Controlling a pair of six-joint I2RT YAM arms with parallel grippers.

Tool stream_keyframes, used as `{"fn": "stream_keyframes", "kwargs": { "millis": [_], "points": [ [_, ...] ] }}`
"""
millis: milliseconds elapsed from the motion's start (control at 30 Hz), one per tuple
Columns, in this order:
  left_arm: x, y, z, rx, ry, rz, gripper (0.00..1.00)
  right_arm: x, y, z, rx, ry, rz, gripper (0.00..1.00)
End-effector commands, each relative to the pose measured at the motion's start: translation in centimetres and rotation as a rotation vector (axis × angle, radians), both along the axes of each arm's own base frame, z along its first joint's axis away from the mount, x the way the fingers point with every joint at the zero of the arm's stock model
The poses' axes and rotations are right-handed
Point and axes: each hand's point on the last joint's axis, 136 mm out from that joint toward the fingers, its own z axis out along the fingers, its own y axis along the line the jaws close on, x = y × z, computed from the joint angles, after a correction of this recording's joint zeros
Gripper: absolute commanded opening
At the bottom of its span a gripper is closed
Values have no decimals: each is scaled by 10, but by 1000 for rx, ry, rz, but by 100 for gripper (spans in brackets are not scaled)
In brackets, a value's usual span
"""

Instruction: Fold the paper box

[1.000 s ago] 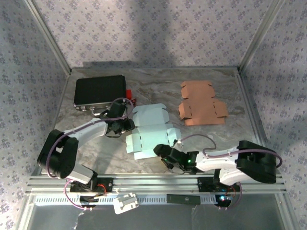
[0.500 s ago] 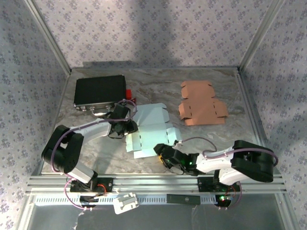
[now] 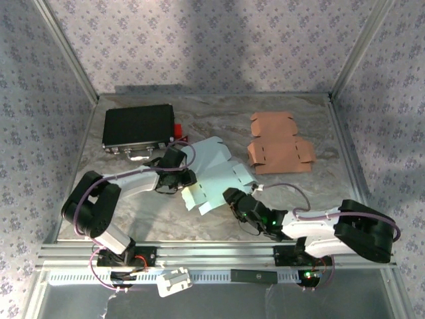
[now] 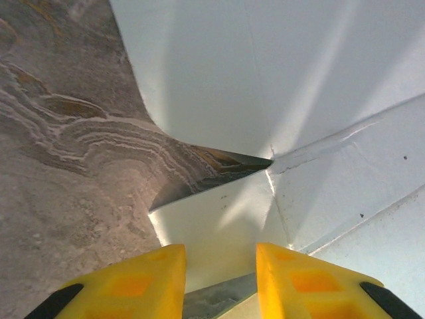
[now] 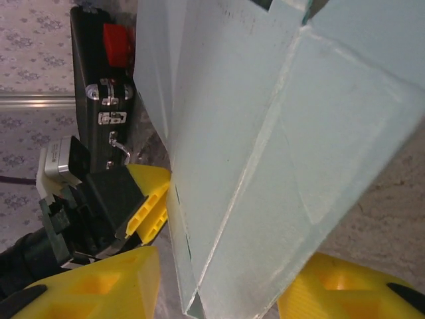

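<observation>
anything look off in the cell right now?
Only the pale blue box blank: it is skewed and partly raised, panels bent, with its edges sitting in the open left hand and right hand. Looks mid-fold, no tear visible. Brown blank lies flat.

A grey marbled desk (image 3: 219,113) sits boxed in by walls (image 3: 199,40) papered in a small lilac flower print (soft shadows fall across them), with slanting bare aluminium posts (image 3: 66,48) at the back corners.
</observation>
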Motion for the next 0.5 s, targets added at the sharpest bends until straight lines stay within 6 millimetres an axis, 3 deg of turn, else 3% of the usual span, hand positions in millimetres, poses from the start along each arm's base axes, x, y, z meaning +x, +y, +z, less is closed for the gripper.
{"fn": "stream_keyframes", "kwargs": {
  "millis": [0,67,200,333,400,467],
  "points": [
    [0,-6,-1,-8,8,-4,32,9,-9,6,-14,-45,-33,42],
    [0,-7,0,-9,5,-4,32,11,-10,6,-14,-39,-45,31],
    [1,-7,11,-13,-22,-4,28,16,-15,10,-15,-38,-75,0],
    [1,-5,53,-2,-136,0,40,23,-16,44,-65,-106,-70,0],
    [1,1,87,9,-220,12,53,26,-22,75,-112,-165,-72,0],
    [-1,7,119,-6,-294,26,59,27,-32,108,-158,-215,-83,0]
  ]
}}
